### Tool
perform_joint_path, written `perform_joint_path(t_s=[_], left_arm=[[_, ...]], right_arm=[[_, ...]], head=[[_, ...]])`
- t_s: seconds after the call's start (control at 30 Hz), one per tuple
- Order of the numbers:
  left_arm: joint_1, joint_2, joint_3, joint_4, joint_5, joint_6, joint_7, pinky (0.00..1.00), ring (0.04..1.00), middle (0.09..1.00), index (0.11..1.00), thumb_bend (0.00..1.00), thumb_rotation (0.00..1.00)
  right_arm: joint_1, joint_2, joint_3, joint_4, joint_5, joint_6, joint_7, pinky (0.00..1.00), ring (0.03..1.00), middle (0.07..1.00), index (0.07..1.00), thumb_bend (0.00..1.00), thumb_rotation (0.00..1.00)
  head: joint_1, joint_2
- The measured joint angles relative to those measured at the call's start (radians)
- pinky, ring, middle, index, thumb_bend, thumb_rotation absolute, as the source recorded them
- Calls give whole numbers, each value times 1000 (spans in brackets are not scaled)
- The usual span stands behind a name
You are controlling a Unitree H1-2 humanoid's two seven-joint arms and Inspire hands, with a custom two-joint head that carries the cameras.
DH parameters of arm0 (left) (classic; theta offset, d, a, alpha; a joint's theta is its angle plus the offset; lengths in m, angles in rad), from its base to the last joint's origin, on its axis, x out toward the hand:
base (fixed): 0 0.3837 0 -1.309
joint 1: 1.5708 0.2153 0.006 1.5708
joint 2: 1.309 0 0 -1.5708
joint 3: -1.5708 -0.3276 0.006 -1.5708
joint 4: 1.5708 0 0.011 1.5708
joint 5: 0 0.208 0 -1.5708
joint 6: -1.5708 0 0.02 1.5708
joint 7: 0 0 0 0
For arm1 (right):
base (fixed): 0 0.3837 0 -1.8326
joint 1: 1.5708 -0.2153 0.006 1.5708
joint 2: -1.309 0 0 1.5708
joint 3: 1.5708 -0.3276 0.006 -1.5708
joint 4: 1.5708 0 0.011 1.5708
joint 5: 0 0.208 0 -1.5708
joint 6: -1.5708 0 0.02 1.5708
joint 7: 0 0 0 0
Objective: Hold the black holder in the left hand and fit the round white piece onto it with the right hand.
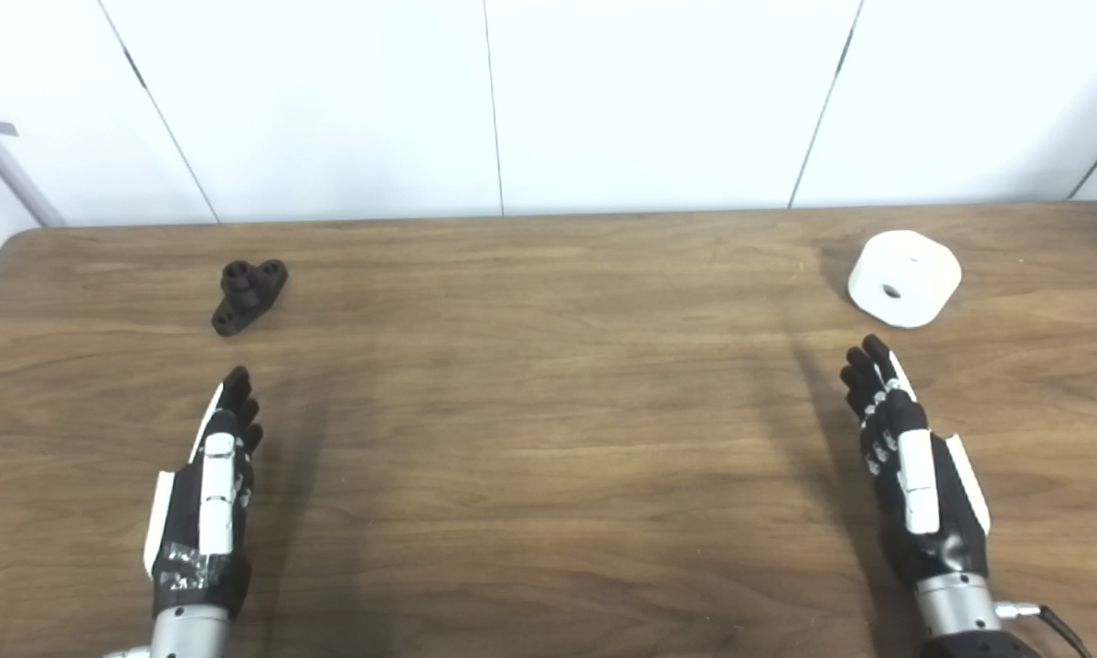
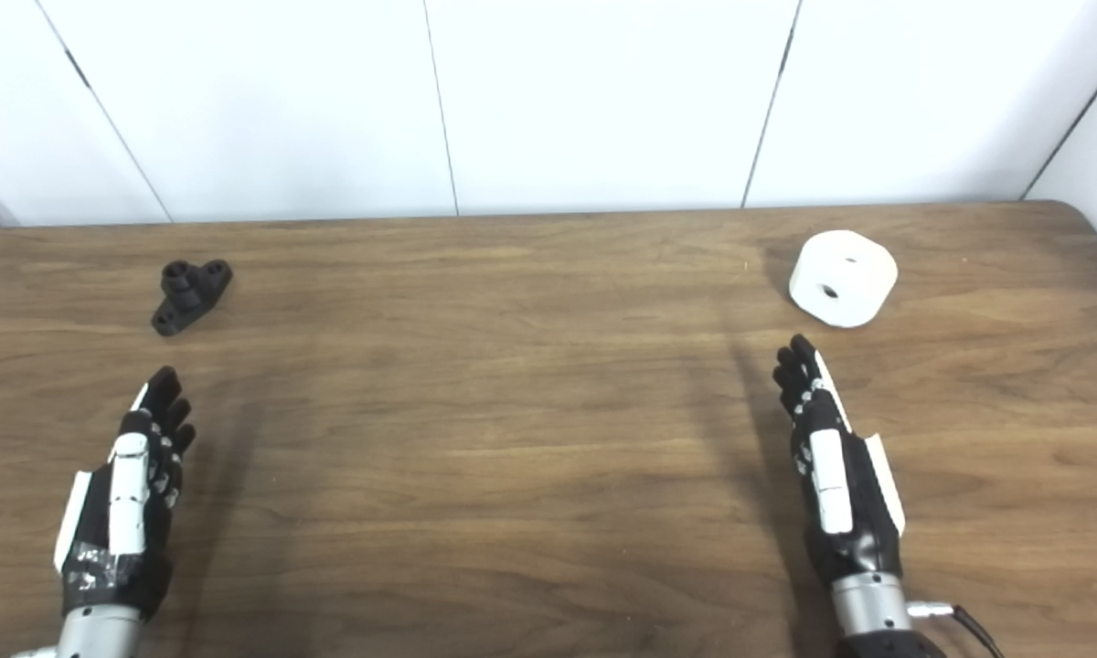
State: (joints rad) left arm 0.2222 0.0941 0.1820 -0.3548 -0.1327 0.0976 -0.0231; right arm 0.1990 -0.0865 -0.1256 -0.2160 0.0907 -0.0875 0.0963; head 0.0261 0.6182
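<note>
The black holder (image 1: 249, 294) lies on the wooden table (image 1: 548, 411) at the far left, a small flat bracket with a raised boss in its middle. My left hand (image 1: 210, 493) hovers nearer the front, straight below the holder, open and edge-on, holding nothing. At the far right rests the round white piece (image 1: 904, 277), a thick disc with a small hole facing me. My right hand (image 1: 905, 466) is just in front of it, open with fingers extended and a small gap to the piece.
White wall panels (image 1: 548, 100) stand right behind the table's far edge. The table's left corner is rounded near the holder.
</note>
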Motion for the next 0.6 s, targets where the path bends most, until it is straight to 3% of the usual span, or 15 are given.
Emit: perform_joint_path(t_s=[0.33,0.6], left_arm=[[0,0,1,0,-1,0,0,1000,1000,1000,985,352,934],[1,-6,-18,-1,22,-2,5,1000,1000,1000,975,320,938]], right_arm=[[0,0,1,0,-4,0,-1,1000,971,961,957,565,1000],[0,-2,-7,3,5,-14,2,1000,978,967,966,551,1000]], head=[[12,2],[133,-55]])
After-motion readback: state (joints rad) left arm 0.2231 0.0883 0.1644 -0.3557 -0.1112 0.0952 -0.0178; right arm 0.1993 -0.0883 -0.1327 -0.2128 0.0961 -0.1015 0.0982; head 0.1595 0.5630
